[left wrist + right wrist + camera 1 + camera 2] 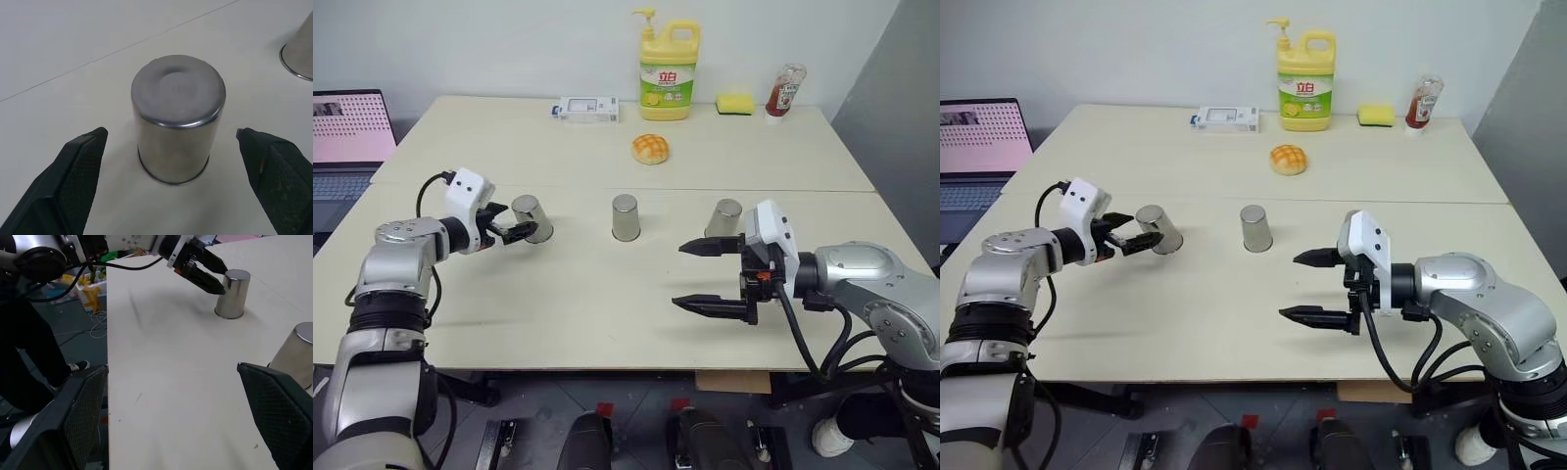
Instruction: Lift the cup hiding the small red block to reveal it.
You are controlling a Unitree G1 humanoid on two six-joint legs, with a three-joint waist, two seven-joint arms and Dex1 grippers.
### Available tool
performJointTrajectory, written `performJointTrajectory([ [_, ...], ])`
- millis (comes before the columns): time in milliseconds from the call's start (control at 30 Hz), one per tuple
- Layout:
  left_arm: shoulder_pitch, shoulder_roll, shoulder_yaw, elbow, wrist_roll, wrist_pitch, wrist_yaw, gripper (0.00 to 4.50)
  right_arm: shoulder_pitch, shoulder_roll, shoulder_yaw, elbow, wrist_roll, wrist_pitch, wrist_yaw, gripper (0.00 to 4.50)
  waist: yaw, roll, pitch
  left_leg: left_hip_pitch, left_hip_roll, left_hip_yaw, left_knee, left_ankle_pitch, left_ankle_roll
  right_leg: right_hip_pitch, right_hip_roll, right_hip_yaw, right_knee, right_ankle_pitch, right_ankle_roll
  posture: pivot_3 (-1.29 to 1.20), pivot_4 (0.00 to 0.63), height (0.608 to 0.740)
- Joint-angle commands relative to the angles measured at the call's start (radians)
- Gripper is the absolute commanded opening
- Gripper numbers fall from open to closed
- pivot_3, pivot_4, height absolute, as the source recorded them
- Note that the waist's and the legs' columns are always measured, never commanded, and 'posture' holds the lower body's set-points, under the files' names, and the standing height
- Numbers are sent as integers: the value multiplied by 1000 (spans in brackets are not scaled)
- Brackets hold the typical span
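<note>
Three identical silver metal cups stand upside down in a row on the table: the left cup, the middle cup and the right cup. My left gripper is open at the left cup, level with its side. In the left wrist view that cup stands just ahead between the two black fingers, apart from both. My right gripper hangs open above the table, in front of the right cup and touching nothing. The small red block is hidden.
At the back of the table stand a yellow dish-soap bottle, a yellow sponge, a red sauce bottle and a white box. A bread bun lies behind the middle cup. A laptop sits at far left.
</note>
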Motion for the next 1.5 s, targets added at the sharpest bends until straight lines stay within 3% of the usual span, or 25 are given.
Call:
performJointTrajectory([
  [33,-91,-19,-12,98,42,-79,-3,4500,-22,4,-6,-39,0,-15,-7,4476,0,0,0,0,0,0,0,0,0,0,0,0,0,0,0,0,150,740],
  [233,-179,-74,-28,277,101,-163,21,4500,-25,8,-5,-43,-5,-13,-15,4476,-1,0,0,0,-1,0,0,0,0,0,0,0,0,0,0,0,150,740],
  [500,-219,-80,-9,375,120,-223,22,2891,-27,7,-8,-46,-3,-6,-25,4500,-1,0,0,0,0,0,0,0,0,0,1,-1,0,0,0,0,150,740],
  [567,-225,-71,4,370,108,-219,12,2742,-26,6,-8,-49,-3,-5,-27,4500,-2,0,0,0,0,0,0,0,0,0,1,-1,0,0,0,0,150,740],
  [733,-205,6,51,255,66,-167,-59,2742,-22,3,-14,-55,4,2,-33,4500,-4,-3,2,-1,0,0,0,0,0,-1,1,-1,1,0,0,0,150,740],
  [833,-199,29,77,243,67,-164,-17,2742,-23,2,-11,-47,1,-4,-28,4500,-4,-3,1,-1,1,0,0,0,0,-1,1,-1,1,0,0,0,150,740],
  [1167,-197,-2,123,450,100,-249,265,2742,-45,3,5,-11,-19,-27,6,4500,-1,-3,1,-2,1,0,4,0,0,-1,0,-1,1,1,1,0,150,740],
  [1333,-199,-21,143,499,87,-242,283,2742,-34,3,0,-17,-19,-28,3,4500,-1,-3,2,-3,1,0,4,0,0,-1,0,-2,1,1,1,0,150,740],
  [1400,-200,-23,154,509,83,-236,292,3450,-27,4,-3,-22,-18,-27,-1,4500,-1,-3,1,-3,1,0,4,0,0,-1,0,-2,1,1,1,0,150,740],
  [1500,-204,-15,165,508,75,-221,276,4103,-21,4,-5,-29,-16,-25,-8,4500,-1,-3,2,-3,1,0,4,0,0,-1,0,-2,1,1,1,0,150,740],
])
